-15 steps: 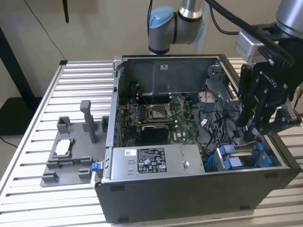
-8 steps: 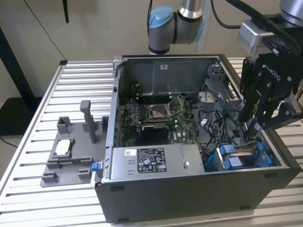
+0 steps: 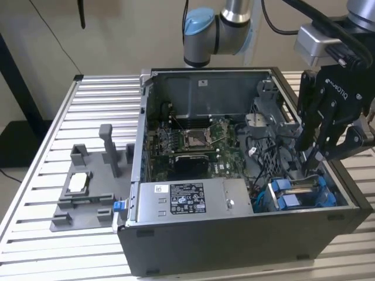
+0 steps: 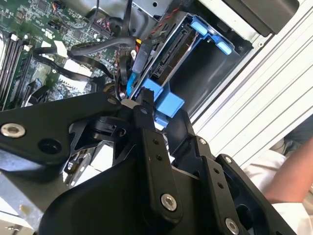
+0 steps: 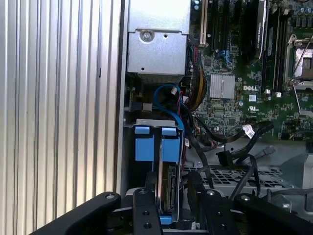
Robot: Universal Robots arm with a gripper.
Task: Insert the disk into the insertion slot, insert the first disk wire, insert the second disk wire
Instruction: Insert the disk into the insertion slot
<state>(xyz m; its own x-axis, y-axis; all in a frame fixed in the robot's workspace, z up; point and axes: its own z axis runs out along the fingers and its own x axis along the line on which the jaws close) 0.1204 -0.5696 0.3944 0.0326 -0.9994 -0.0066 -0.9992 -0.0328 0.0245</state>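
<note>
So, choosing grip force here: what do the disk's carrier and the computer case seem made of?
The disk's carrier looks like moulded plastic: uniform bright blue, matte. The computer case looks like sheet metal, probably steel: thin grey walls, folded edges, dull sheen.

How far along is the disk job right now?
Done: the disk sits in the slot. In hand: the gripper, fingers open, straddles the disk's connector end. Left: both wires; the connector looks bare, and a blue wire hangs loose nearby.
</note>
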